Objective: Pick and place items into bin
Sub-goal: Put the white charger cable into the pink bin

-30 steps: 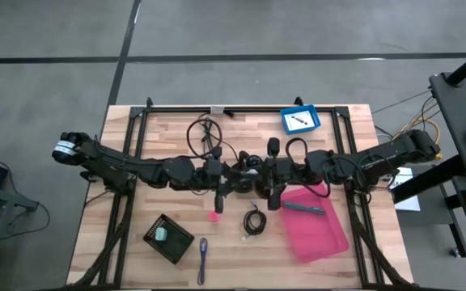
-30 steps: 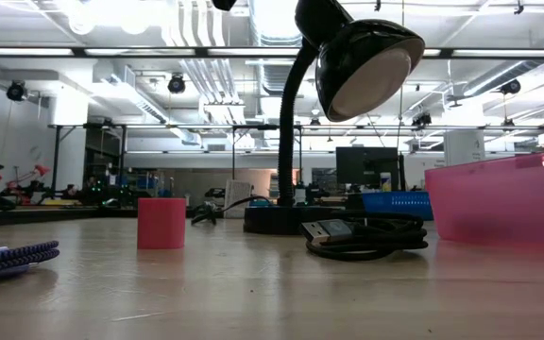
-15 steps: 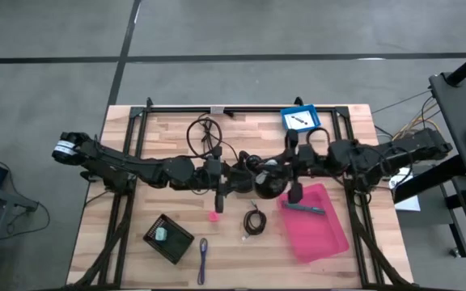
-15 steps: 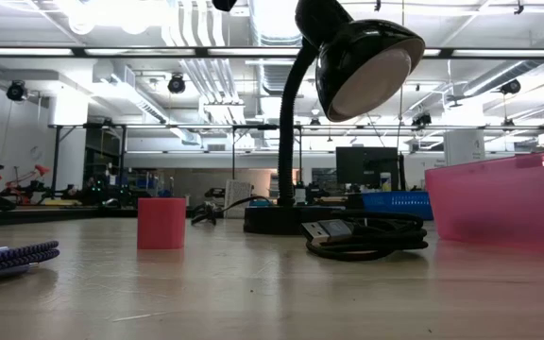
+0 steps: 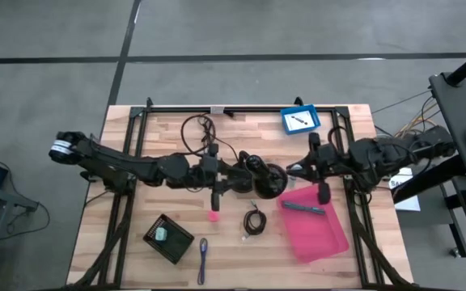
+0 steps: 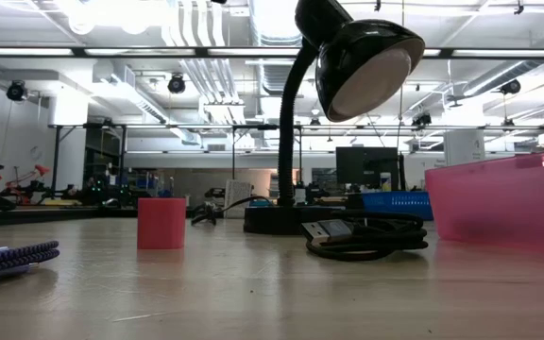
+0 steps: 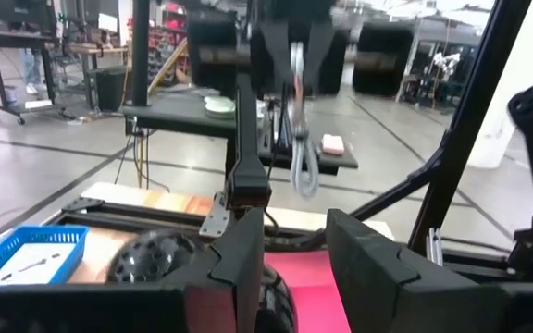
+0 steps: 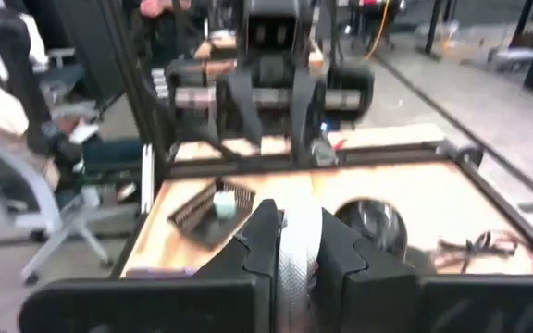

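Observation:
My right gripper (image 5: 296, 168) hangs above the table beside the far left corner of the pink bin (image 5: 326, 234), shut on a silvery cable. My left gripper (image 5: 235, 182) is held level at the table's middle, open, with nothing between its fingers (image 7: 248, 268). It faces the right gripper (image 7: 290, 42). A teal marker (image 5: 302, 208) lies in the bin. On the wood rest a pink cube (image 5: 213, 216), a coiled black cable (image 5: 254, 220) and a bundled purple cable (image 5: 203, 257). A pale-blue cube (image 5: 162, 234) sits in a black basket (image 5: 176, 241). My right gripper pinches the silvery cable between its two fingers, by its upper end (image 7: 296, 69). The fingers come about level from the table's right side. The cable (image 8: 296, 264) hangs below them as a narrow loop, lifted clear of the table.
A black desk lamp stands between the two grippers, its head (image 5: 269, 179) high over the table and its cord (image 5: 201, 133) trailing toward the far edge. A blue tray (image 5: 300, 120) sits at the far right. The low view shows the lamp (image 6: 362, 66) and the cable (image 6: 366, 236).
My right gripper has drawn back toward the table's right edge, from over the lamp and cable to beside the bin's far corner. It has kept about the same height and rolled a little. It has stayed shut. The lamp head now shows uncovered.

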Tool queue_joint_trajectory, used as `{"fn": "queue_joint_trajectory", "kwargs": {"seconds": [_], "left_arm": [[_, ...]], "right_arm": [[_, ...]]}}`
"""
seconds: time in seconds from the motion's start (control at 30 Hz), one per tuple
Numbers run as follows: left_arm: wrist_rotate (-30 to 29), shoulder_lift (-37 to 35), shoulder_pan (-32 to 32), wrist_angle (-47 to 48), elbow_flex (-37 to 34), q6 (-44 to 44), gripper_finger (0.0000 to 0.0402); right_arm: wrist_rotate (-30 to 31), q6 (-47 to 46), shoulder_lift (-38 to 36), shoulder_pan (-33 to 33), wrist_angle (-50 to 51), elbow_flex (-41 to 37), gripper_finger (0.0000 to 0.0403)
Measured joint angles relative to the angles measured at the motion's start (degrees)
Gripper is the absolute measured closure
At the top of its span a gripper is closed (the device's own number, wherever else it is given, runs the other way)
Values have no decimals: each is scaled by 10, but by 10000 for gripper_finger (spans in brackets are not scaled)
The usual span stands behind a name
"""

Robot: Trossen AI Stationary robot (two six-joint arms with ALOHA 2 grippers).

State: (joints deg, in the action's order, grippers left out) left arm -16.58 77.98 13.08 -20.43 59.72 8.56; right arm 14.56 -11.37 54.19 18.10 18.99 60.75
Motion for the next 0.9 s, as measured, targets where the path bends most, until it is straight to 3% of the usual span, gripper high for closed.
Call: {"fn": "queue_joint_trajectory", "kwargs": {"seconds": [0.3,0.57,0.9], "left_arm": [[-2,-39,0,5,-2,-5,297],[-4,-50,0,5,-6,-5,297],[-9,-50,0,4,-13,-5,297]], "right_arm": [[0,-28,-24,44,120,0,385],[0,-111,-19,64,238,-7,388],[-19,-181,-16,64,262,-78,387]]}}
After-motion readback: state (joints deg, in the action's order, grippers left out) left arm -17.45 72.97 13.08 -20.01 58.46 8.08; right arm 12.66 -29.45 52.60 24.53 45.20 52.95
